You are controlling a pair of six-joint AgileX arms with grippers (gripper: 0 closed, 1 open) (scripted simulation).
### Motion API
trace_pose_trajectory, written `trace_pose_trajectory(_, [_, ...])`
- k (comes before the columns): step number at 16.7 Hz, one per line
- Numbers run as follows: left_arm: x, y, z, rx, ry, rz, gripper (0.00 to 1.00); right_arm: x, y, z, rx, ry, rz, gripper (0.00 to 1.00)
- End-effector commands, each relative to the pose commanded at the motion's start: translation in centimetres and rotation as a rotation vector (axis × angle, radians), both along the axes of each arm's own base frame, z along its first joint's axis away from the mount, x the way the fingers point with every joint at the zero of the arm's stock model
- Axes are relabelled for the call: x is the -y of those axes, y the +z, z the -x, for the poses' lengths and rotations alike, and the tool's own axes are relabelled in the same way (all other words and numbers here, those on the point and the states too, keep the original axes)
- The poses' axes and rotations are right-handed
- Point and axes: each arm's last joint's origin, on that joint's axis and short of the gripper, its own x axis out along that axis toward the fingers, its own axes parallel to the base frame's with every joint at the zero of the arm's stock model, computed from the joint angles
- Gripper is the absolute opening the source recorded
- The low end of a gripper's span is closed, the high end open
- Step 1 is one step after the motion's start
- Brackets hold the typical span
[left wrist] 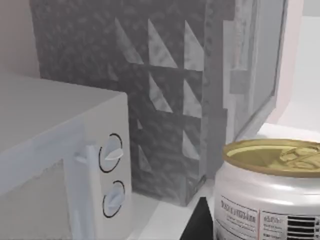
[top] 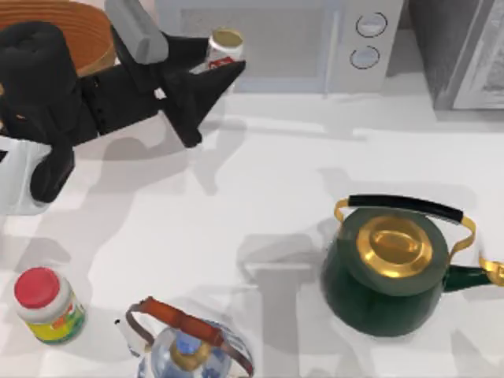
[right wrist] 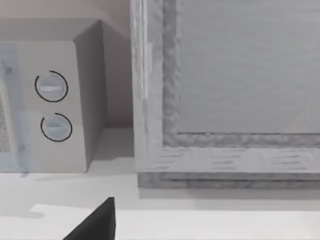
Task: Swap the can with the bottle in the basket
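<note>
The can (top: 225, 47), white with a red label and a dull gold top, is at the back of the table, just right of the basket (top: 75, 35) and in front of the microwave. My left gripper (top: 214, 64) reaches in from the left and is shut on the can. The left wrist view has the can (left wrist: 270, 195) close up with one black finger (left wrist: 200, 222) against its side. The bottle (top: 47, 305), white with a red cap and a yellow-green label, stands upright at the front left. My right gripper (right wrist: 95, 222) faces the back wall.
A green kettle (top: 390, 272) with a gold lid stands at the right. A blue-and-white porcelain teapot (top: 185, 346) with an orange handle sits at the front edge beside the bottle. A white microwave (top: 276, 39) and a grey cabinet (top: 465, 47) line the back.
</note>
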Motion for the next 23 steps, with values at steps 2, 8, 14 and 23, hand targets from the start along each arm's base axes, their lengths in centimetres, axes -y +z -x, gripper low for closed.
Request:
trace_pose_trajectory(2, [2.1, -3.5, -2.1, -0.003, -0.122, -0.004, 0.00, 0.0, 0.0, 0.0, 0.000, 0.000, 0.000, 1.00])
trace_pose_trajectory(8, [6.7, -14.0, -4.3, -0.012, -0.401, -0.012, 0.00, 0.0, 0.0, 0.0, 0.000, 0.000, 0.000, 1.00])
trace_pose_trajectory(14, [7.8, -17.6, -4.1, -0.015, -0.487, -0.014, 0.00, 0.0, 0.0, 0.0, 0.000, 0.000, 0.000, 1.00])
trace_pose_trajectory(23, [7.8, -17.6, -4.1, -0.015, -0.487, -0.014, 0.45, 0.0, 0.0, 0.0, 0.000, 0.000, 0.000, 1.00])
